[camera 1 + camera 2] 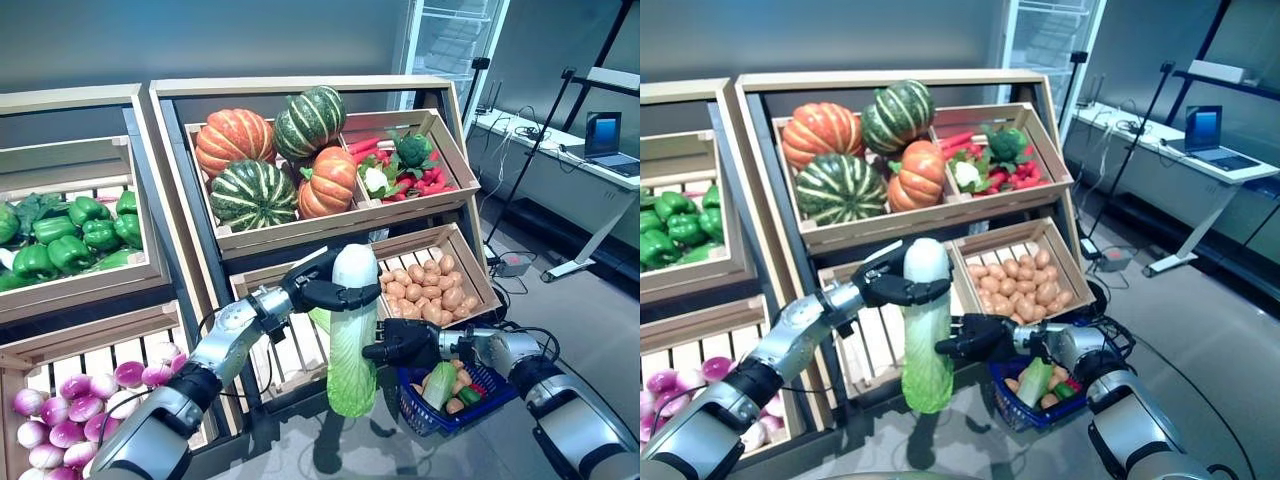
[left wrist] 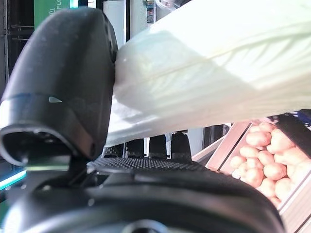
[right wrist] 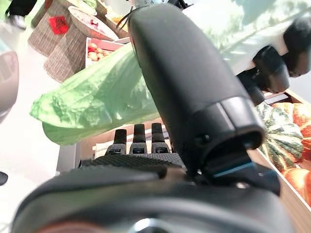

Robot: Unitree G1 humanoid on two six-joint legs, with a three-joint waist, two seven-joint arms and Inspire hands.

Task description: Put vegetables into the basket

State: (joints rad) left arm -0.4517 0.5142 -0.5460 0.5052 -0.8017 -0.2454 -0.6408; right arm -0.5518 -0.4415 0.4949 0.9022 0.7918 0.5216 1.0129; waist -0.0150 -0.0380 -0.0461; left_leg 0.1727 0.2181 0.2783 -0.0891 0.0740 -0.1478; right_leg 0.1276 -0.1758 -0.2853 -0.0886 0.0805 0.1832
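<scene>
While the napa cabbage hangs upright in front of the produce shelves, its white stem end is up and its leafy green end points down toward the floor, so its long axis runs nearly vertical. My left hand grips it near the top, fingers and thumb curled round the pale stem; the left wrist view confirms the thumb pressed against the white ribs. My right hand sits lower, against the cabbage's middle on its right side. In the right wrist view the thumb lies across the green leaves with the fingers under them, but the hand is still open, with no firm hold, and I cannot tell whether it is closing round the cabbage.

My blue basket is low and to the right of the cabbage, just beside and below my right hand, already holding some vegetables. The leafy tip hangs left of the basket, not over the opening. The move ahead, as I judge it, turns on carrying the cabbage rightward and tipping its long axis so it goes in; my right hand is the nearer one to the basket.

Behind are crates of pumpkins, potatoes and green peppers.
</scene>
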